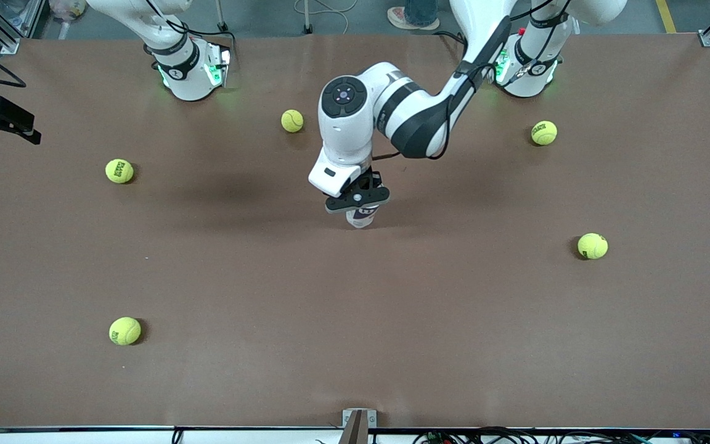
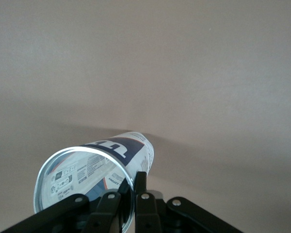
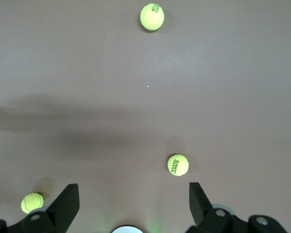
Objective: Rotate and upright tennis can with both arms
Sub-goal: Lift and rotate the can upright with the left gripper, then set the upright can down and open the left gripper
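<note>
Front view: the left gripper (image 1: 360,198) covers most of the tennis can (image 1: 362,218). Left wrist view: the gripper's fingers hide the lower part of the can's rim; its small label print is illegible.

Clear plastic tennis can (image 2: 94,177) with white-and-navy printed label, silver rim. Yellow-green felt tennis balls (image 1: 119,171) carry dark lettering; matte brown table (image 1: 269,308). White arms (image 1: 392,105) banded black, black grippers.

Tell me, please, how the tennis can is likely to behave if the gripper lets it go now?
The tennis can, held by the left gripper, looks empty and see-through in the left wrist view, so probably light. Tall and slim, it may tip easily; once on its round side, it would likely roll.
</note>
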Motion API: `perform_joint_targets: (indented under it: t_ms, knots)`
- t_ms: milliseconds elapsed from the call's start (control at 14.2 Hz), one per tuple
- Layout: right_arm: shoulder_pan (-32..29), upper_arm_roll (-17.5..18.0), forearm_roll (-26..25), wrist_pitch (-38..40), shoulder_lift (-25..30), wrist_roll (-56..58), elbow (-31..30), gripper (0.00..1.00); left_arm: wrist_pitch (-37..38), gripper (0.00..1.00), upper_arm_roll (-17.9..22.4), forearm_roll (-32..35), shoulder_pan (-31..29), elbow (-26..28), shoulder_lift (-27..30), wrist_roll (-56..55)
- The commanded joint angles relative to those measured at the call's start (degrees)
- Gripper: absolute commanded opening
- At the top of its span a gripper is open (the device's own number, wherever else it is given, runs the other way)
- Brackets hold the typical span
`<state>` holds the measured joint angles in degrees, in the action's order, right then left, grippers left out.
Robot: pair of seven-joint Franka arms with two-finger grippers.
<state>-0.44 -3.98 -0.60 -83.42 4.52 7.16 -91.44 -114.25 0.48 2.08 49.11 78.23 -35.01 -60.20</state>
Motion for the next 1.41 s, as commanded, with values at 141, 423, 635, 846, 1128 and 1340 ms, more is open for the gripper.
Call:
perform_joint_targets:
  t_ms: [141, 423, 635, 846, 1128, 1340]
  knots:
    - [-0.7, -0.15, 1.31, -0.17, 1.9, 0.31, -1.99, 1.0, 4.3, 0.01, 2.15, 1.44, 3.27, -4.13, -3.04, -0.7]
    - [-0.53, -0.06, 0.78, -0.61, 1.81, 0.49, -1.9, 1.0, 4.66, 0.33, 2.15, 1.44, 3.28, -4.58, -3.48, -0.53]
    - [-0.44, 0.12, 0.25, -0.7, 1.81, 0.66, -1.81, 1.0, 4.66, 0.69, 2.15, 1.44, 3.28, -4.58, -3.22, -0.44]
    - [-0.62, 0.03, 0.16, -0.7, 1.81, 1.71, -1.9, 1.0, 4.66, 0.74, 2.07, 1.35, 3.28, -4.58, -2.43, -0.44]
    - [-0.53, 0.03, 0.16, -0.61, 1.81, 1.81, -1.9, 1.0, 6.76, 0.75, 1.8, 1.09, 3.1, -4.76, 0.73, -0.61]
    - [-0.53, 0.03, 0.16, -0.43, 1.9, 1.72, -1.9, 1.0, 6.85, 1.0, 2.94, 1.18, 2.31, -4.76, 4.06, -0.1]
